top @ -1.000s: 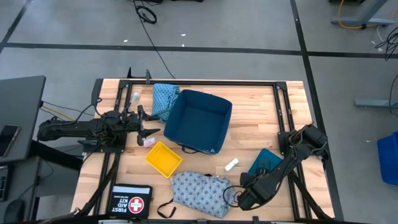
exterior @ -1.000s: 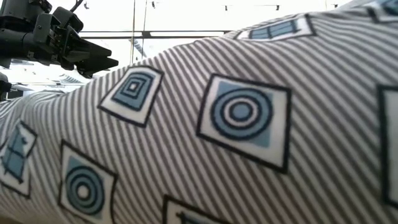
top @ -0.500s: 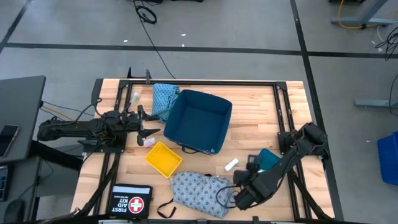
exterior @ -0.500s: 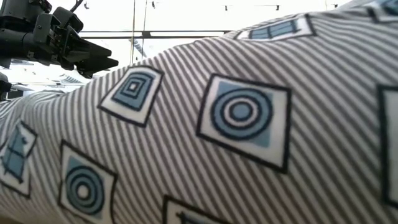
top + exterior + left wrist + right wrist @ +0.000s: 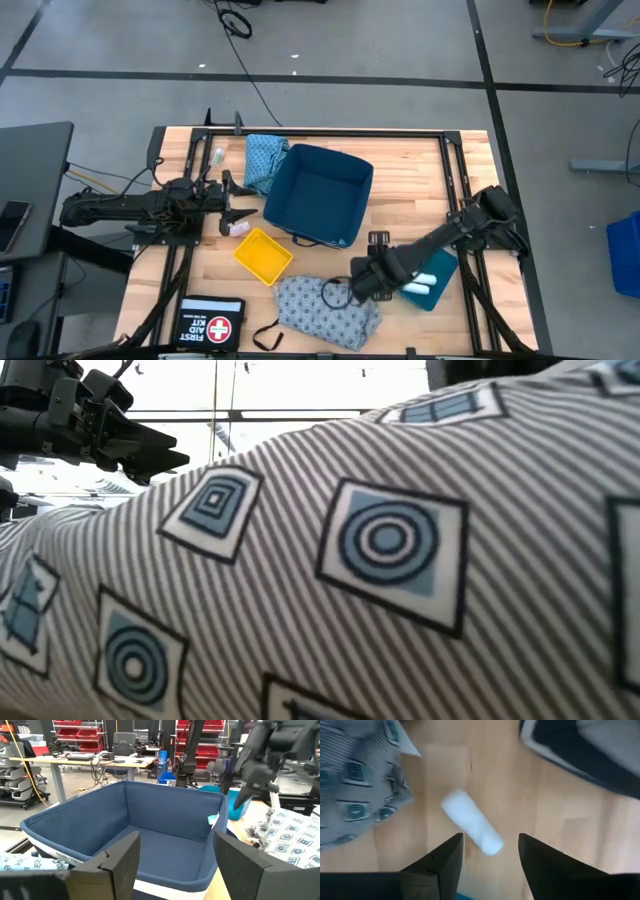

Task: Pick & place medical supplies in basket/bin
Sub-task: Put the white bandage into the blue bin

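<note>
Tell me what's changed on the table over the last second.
The right gripper swung from the table's near right corner in toward the middle and now hovers open over the white roll, beside the grey-blue cloth. That uncovered the teal tray. Nothing was grasped. The left gripper, blue bin, yellow tray and first aid kit stayed put.

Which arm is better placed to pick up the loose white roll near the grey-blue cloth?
The right: its open gripper hangs directly over the white roll. The left gripper waits across the blue bin.
</note>
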Controlling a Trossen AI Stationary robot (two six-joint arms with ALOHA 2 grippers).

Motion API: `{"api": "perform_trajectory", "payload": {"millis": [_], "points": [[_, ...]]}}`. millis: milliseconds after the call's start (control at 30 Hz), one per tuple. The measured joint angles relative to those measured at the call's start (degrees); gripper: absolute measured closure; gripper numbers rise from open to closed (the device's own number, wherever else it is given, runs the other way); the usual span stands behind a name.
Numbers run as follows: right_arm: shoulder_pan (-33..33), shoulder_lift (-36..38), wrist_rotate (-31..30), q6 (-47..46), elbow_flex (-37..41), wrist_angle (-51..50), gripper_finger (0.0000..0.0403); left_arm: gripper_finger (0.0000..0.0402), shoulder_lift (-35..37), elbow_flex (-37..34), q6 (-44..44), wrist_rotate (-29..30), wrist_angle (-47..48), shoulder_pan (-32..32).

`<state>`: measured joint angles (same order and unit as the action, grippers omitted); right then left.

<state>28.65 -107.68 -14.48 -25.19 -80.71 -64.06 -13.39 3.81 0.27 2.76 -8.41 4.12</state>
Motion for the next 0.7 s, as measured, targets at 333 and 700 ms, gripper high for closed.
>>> {"api": "perform_trajectory", "payload": {"millis": [333, 700], "points": [[-4.15, -0.07, 8.99, 9.51, 10.17, 12.68, 0.0206, 0.0163, 0.02, -0.01, -0.24, 0.02, -0.15, -0.01], [-6.65, -0.08, 9.59, 12.41, 14.73, 16.78, 0.0223, 0.0163, 0.02, 0.0, -0.45, 0.15, 0.02, 0.0]]}}
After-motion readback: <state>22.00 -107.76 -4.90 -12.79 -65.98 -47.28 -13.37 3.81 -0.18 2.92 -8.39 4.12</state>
